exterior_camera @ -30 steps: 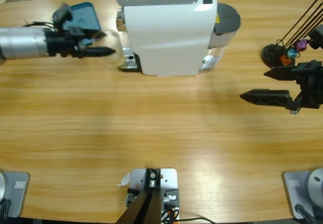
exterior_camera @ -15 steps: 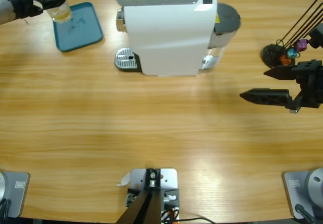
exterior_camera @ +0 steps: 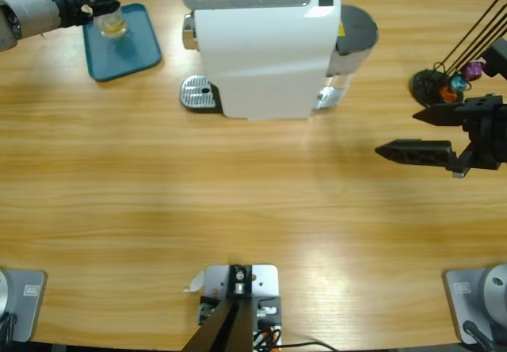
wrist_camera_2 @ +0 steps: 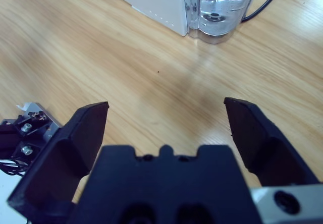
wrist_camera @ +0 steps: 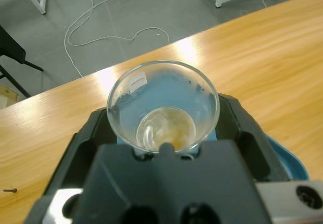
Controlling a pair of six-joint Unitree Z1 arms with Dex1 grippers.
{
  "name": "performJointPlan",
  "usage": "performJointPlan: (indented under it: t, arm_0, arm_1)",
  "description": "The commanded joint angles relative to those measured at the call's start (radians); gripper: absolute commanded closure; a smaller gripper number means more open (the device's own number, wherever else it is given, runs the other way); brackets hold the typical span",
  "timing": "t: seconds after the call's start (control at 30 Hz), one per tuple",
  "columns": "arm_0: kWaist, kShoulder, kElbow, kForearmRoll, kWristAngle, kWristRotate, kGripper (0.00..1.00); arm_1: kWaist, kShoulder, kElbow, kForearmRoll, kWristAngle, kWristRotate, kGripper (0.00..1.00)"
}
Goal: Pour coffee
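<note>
**Glass of coffee held over the blue tray at the far left**

The left gripper (exterior_camera: pixel 93 8) comes in from the far-left corner of the bench (exterior_camera: pixel 238 209), its jaws closed around a small clear glass (exterior_camera: pixel 111 21). The glass stands upright — over the far-left part of the blue tray (exterior_camera: pixel 131 51); whether it touches the tray cannot be told. The left wrist view looks down into the glass (wrist_camera: pixel 163 107): a shallow layer of pale amber coffee (wrist_camera: pixel 166 129) lies at its bottom, and a small white label sits on the inner wall near the rim.

Right of the tray stands the white coffee machine (exterior_camera: pixel 265 51), with its round metal drip plate (exterior_camera: pixel 198 94) at its near-left foot and a clear water tank (wrist_camera_2: pixel 222 7) at its right end.

The right gripper (exterior_camera: pixel 428 134) hangs over the right side of the bench with its jaws wide apart and nothing between them — bare wood shows in the gap in the right wrist view. Beyond it, at the far right, a black stand (exterior_camera: pixel 434 86) bears thin black rods and a few small coloured capsules (exterior_camera: pixel 462 82).
</note>
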State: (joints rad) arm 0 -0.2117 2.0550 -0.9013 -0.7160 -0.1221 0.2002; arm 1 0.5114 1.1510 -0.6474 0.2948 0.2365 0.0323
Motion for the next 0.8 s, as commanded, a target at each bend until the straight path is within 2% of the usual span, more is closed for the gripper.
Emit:
performJointPlan:
  t: [0.03,0.67,0.7,0.73,0.77,0.8]
  arm_0:
    - [0.005,0.050,-0.100,0.188,0.047,-0.027,1.000]
    - [0.003,0.030,-0.107,0.364,0.040,-0.031,1.000]
    - [0.005,0.030,-0.111,0.377,0.038,-0.031,0.746]
    - [0.004,0.030,-0.111,0.379,0.038,-0.031,0.234]
    - [0.003,0.029,-0.110,0.378,0.038,-0.031,0.135]
    - [0.003,0.027,-0.106,0.377,0.035,-0.031,0.109]
  arm_1:
    - [-0.014,0.029,0.016,-0.008,-0.003,0.001,0.000]
    - [-0.015,0.030,0.017,-0.011,-0.005,0.000,0.000]
    - [-0.015,0.030,0.017,-0.011,-0.005,0.000,0.000]
    - [-0.015,0.030,0.017,-0.011,-0.005,0.000,0.000]
    - [-0.015,0.030,0.017,-0.011,-0.005,0.000,0.000]
    - [-0.015,0.030,0.017,-0.011,-0.005,0.000,0.000]
